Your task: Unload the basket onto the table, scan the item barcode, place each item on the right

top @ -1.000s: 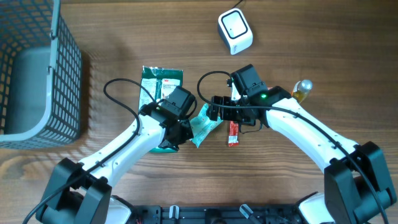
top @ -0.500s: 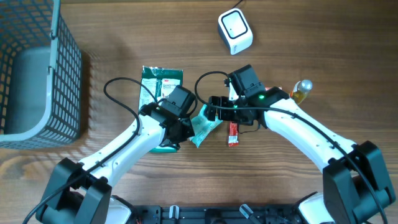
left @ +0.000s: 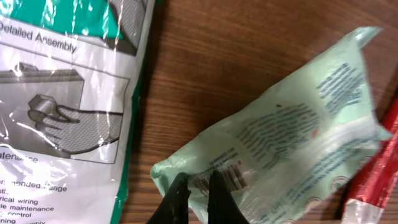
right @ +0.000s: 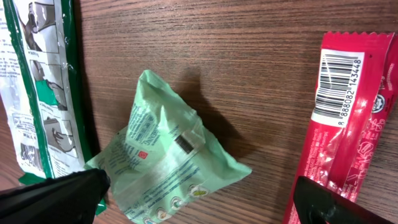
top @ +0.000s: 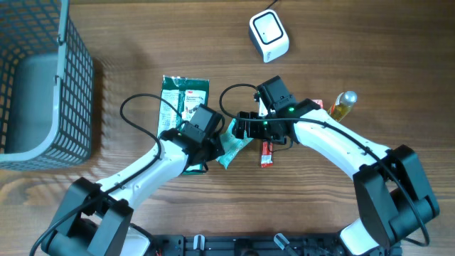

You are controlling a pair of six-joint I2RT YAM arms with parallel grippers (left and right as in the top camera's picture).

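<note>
Overhead and wrist views of a two-arm barcode-scanning station. The task item, a pale green pouch [top: 233, 144], sits near the middle of the wooden bench [top: 142, 43], between the two arms. The left tool [left: 198, 196] is closed on the pouch's lower-left edge, its two dark fingertips pinching the film just beside a small printed barcode. The right tool [top: 240, 126] is spread wide and grips nothing; in the right wrist view one finger lies to each side of the pouch, and contact cannot be judged. The pouch is crumpled, with one corner peaked upward. A red sachet [right: 342, 112] lies just beside it on the right, its own barcode facing up. A green-and-white printed packet [top: 183, 92] lies flat to the left of the pouch, partly under the left arm. A white scanner [top: 269, 35] stands near the far edge, well apart from the pouch. A grey mesh basket [top: 75, 85] occupies the far left corner, and a small amber bottle [top: 344, 104] lies beside the right arm.
</note>
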